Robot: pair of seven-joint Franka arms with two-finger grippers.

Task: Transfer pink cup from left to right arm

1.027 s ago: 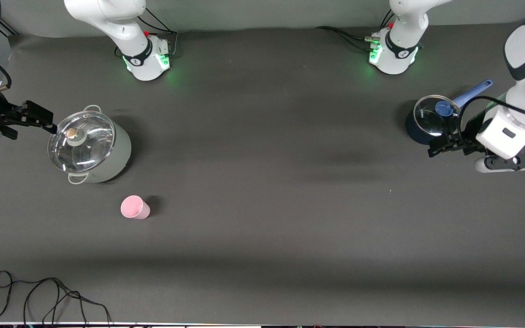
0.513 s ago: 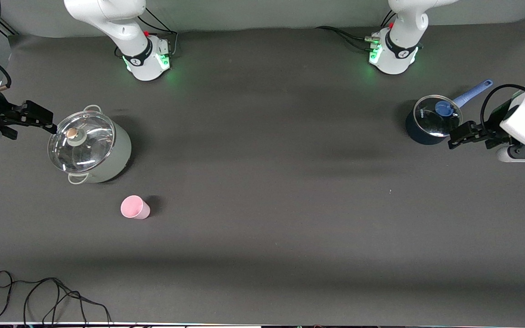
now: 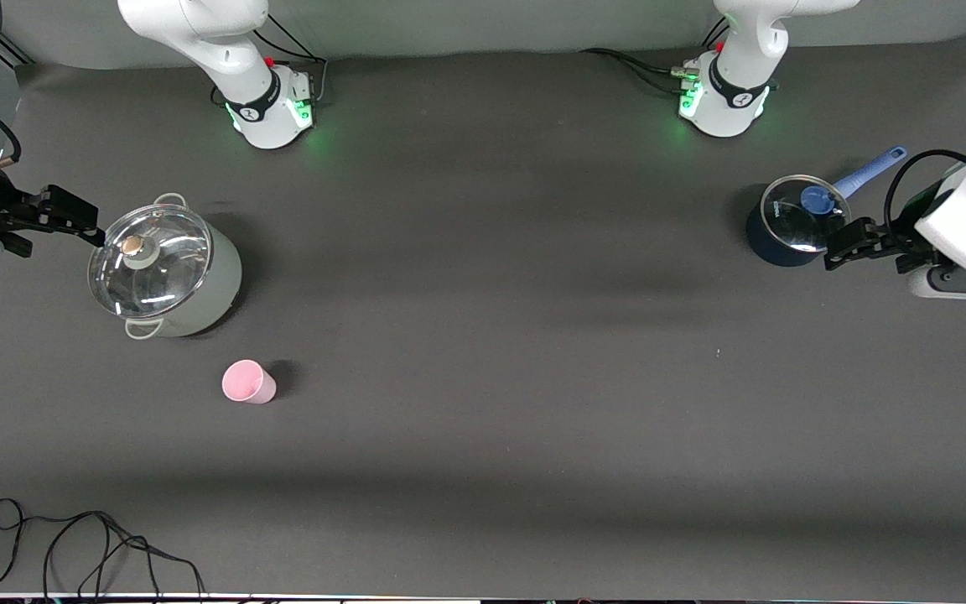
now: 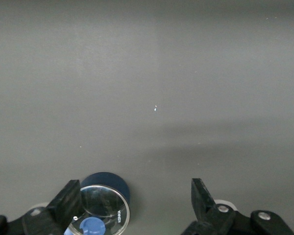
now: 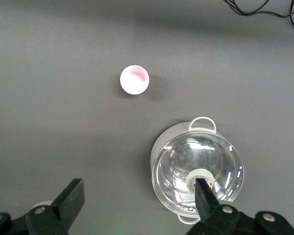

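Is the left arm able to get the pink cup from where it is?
Probably not easily: the open left gripper hangs by the blue saucepan, while the pink cup stands at the right arm's end.

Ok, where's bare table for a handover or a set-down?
The widest bare stretch lies mid-table, between the steel pot and the saucepan. Crowded spots: pot with pink cup at the right arm's end, saucepan under the open left gripper, and the cable at the camera-side edge.

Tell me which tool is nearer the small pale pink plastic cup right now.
Right. The right tool hangs open beside the lidded steel pot, which stands next to the small pale pink plastic cup. The left tool is open by the dark blue saucepan at the left arm's end.
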